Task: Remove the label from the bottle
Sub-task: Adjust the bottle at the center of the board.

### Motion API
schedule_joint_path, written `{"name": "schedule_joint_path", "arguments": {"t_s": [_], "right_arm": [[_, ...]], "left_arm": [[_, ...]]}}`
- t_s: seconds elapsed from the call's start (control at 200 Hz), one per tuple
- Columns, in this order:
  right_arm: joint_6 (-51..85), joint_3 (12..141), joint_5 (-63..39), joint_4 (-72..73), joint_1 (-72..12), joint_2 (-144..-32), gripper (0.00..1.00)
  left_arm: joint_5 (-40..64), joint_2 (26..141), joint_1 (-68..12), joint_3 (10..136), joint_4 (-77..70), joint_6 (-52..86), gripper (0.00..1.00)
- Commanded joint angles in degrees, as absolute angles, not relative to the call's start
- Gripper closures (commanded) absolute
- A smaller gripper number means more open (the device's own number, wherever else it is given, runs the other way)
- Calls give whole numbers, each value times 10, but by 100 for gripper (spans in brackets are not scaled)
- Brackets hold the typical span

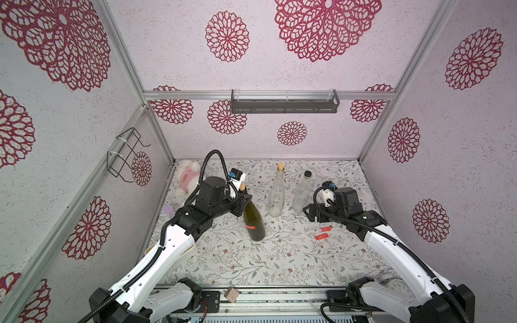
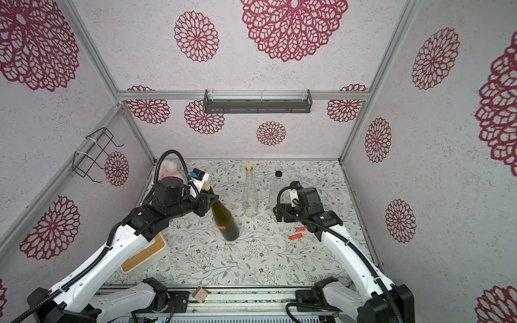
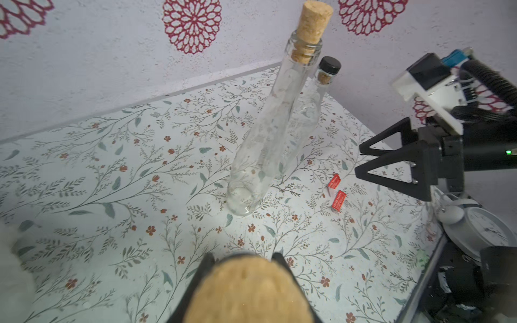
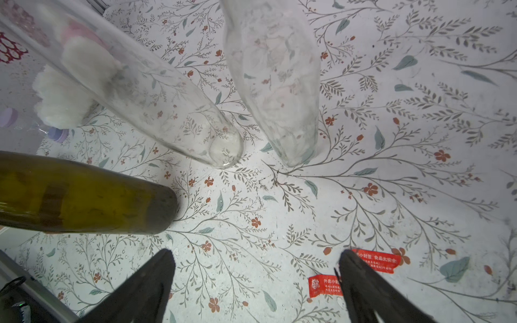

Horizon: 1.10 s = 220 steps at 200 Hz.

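Observation:
A dark green bottle [image 1: 254, 219] [image 2: 224, 221] with a cork stands with its base on the flowered table, and a red label [image 1: 250, 227] [image 2: 221, 227] sticks low on its side. My left gripper [image 1: 242, 200] [image 2: 208, 200] is shut on the bottle's neck just under the cork [image 3: 249, 290], which fills the space between its fingers. My right gripper [image 1: 309, 213] [image 4: 256, 254] hangs open and empty to the right, well above the table. In the right wrist view the green bottle [image 4: 84, 195] lies off to the side, apart from the jaws.
Two clear bottles [image 1: 275, 195] [image 1: 302, 194] stand between the arms. Two loose red labels [image 1: 326, 228] [image 1: 321, 237] lie on the table by the right gripper. A plush toy [image 1: 187, 176] sits back left, a clock [image 1: 397, 285] front right, and a wood-lidded box [image 2: 142, 257] under the left arm.

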State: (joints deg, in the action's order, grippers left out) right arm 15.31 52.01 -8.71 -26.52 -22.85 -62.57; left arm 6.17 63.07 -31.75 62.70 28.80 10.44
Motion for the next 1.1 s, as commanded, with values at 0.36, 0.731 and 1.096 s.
{"name": "schedule_joint_path", "arguments": {"t_s": [0.36,0.731,1.096], "right_arm": [[127,551,-100,-243,-270,-651,6],[124,564,-127,-233,-270,-664,6],[134,551,-127,-230,-270,-654,6]], "left_arm": [[-482,653,-557,719,311,305,83],[-568,729,-619,732,310,402,77],[-555,742,-619,717,304,414,63]]}}
